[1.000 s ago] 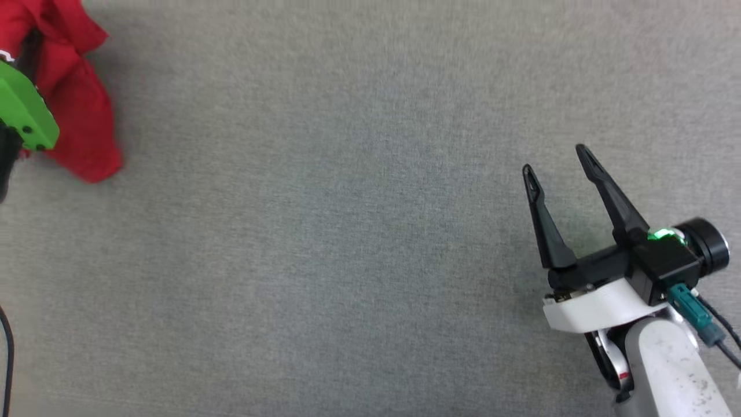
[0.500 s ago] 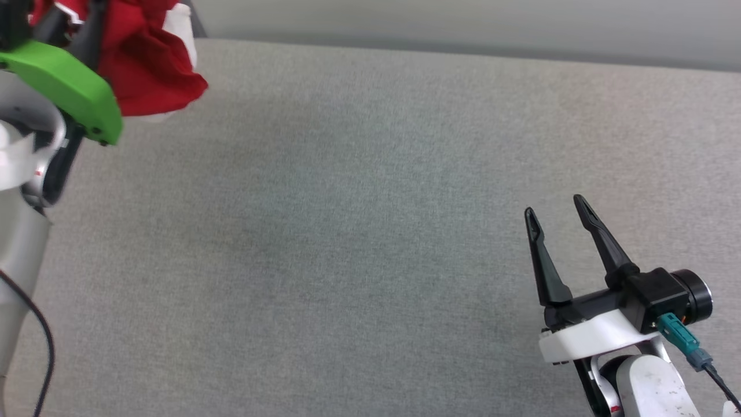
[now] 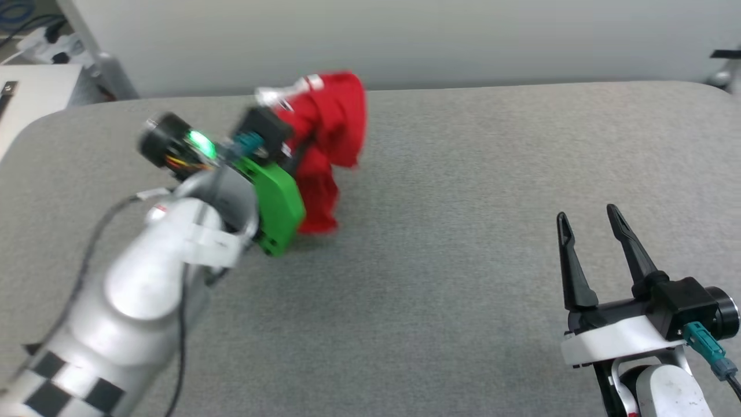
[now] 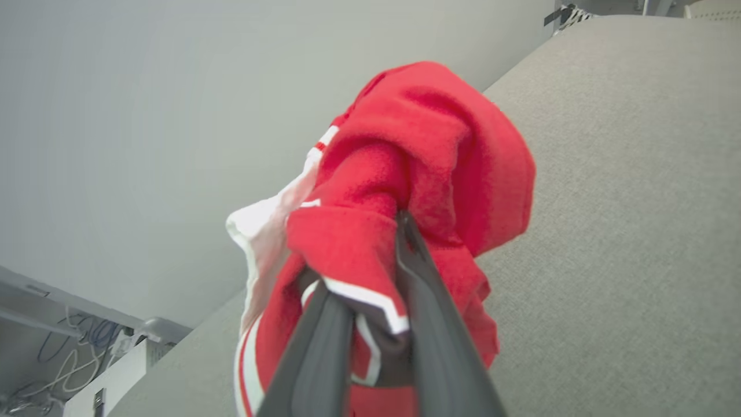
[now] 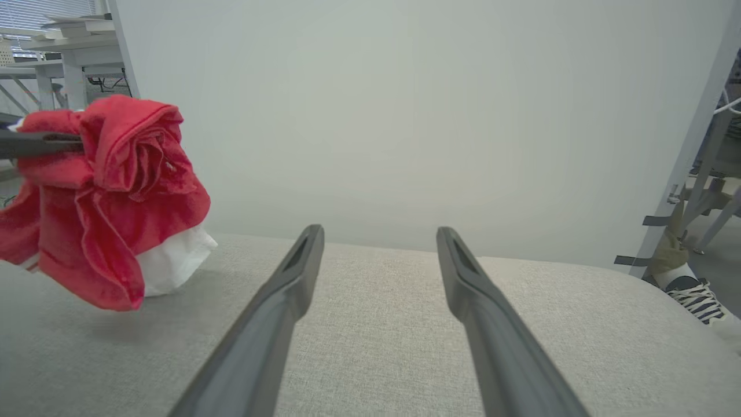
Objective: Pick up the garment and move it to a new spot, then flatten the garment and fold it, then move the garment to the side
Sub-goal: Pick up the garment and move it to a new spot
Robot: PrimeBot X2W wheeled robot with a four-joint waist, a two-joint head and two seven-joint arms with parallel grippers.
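Observation:
The garment (image 3: 327,136) is a bunched red jersey with white trim, hanging over the back middle of the grey table. My left gripper (image 4: 382,278) is shut on a fold of it, and its fingertips are buried in the cloth. Its green wrist plate (image 3: 278,202) sits just left of the bundle. The right wrist view shows the garment (image 5: 116,197) at the left, with its white part low near the table top; I cannot tell if it touches. My right gripper (image 3: 588,214) stands open and empty at the lower right, well apart from the garment.
The grey cloth table (image 3: 451,260) spreads wide between the two arms. A pale wall (image 3: 405,40) runs behind its far edge. A white unit with cables (image 3: 29,92) stands at the back left. A person's striped shoe (image 5: 694,298) shows beyond the table's right end.
The head camera has tilted up, so the whole view shifted. My left arm has carried the garment from the far left toward the back middle. The right gripper stays open.

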